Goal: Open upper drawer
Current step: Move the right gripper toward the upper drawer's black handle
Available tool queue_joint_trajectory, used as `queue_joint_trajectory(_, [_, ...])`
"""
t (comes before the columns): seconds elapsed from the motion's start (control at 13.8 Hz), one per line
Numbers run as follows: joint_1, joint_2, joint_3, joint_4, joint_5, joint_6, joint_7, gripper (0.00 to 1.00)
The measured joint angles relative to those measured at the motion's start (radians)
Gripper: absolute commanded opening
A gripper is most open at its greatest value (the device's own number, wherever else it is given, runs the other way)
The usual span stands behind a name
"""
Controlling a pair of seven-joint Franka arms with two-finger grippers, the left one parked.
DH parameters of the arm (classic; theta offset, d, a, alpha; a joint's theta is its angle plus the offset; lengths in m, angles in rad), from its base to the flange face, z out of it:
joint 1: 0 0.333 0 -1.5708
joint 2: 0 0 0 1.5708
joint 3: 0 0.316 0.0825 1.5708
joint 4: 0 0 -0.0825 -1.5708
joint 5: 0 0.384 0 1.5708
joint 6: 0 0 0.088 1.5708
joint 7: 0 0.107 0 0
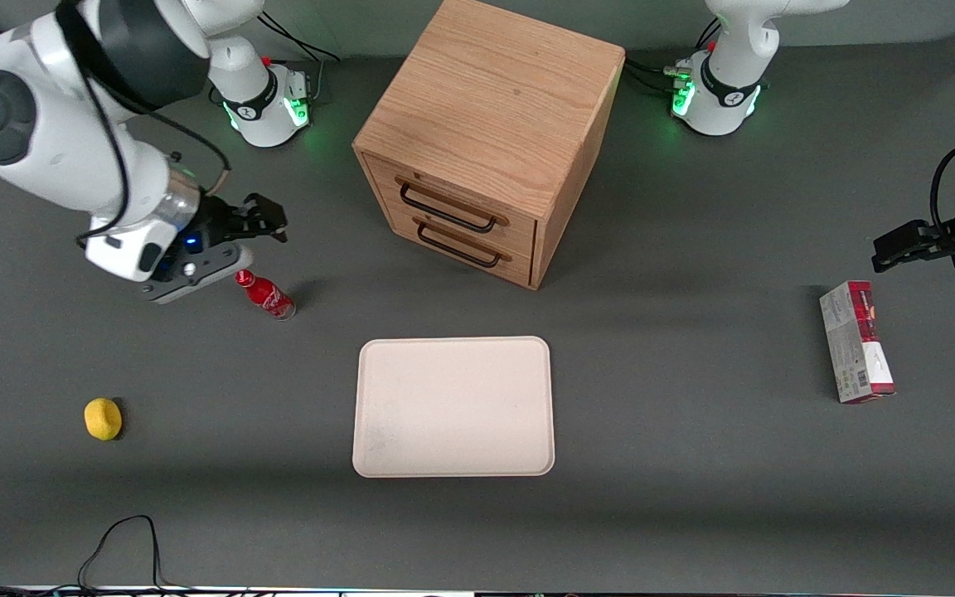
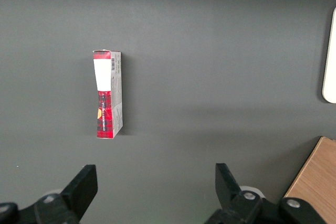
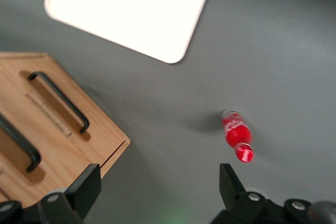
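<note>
Your gripper (image 1: 266, 222) hangs above the desk (image 1: 693, 464) with its jaws spread and empty, over the red bottle (image 1: 265, 294), toward the working arm's end. The upper drawer (image 1: 453, 206) sits shut in the wooden cabinet (image 1: 490, 108), above the lower drawer (image 1: 461, 245), well apart from the gripper. You have the cabinet near the desk's edge farthest from the front camera, with the tray (image 1: 453, 406) nearer that camera.

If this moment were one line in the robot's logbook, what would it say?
task: open upper drawer | drawer: shut, handle untouched | gripper: open, empty, above table beside red bottle, apart from cabinet | stage: approach
</note>
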State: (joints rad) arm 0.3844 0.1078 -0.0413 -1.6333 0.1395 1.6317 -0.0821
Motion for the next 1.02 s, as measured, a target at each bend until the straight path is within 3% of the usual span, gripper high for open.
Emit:
queue_joint_trajectory(0.44, [0.035, 0.069, 0.001, 0.029, 0.191, 0.001, -0.185, 1.0])
queue_joint_trajectory(0.65, [0.069, 0.117, 0.003, 0.071, 0.224, 0.001, -0.194, 1.0])
queue_joint_trajectory(1.02, [0.098, 0.228, 0.009, 0.152, 0.343, 0.004, -0.224, 1.0])
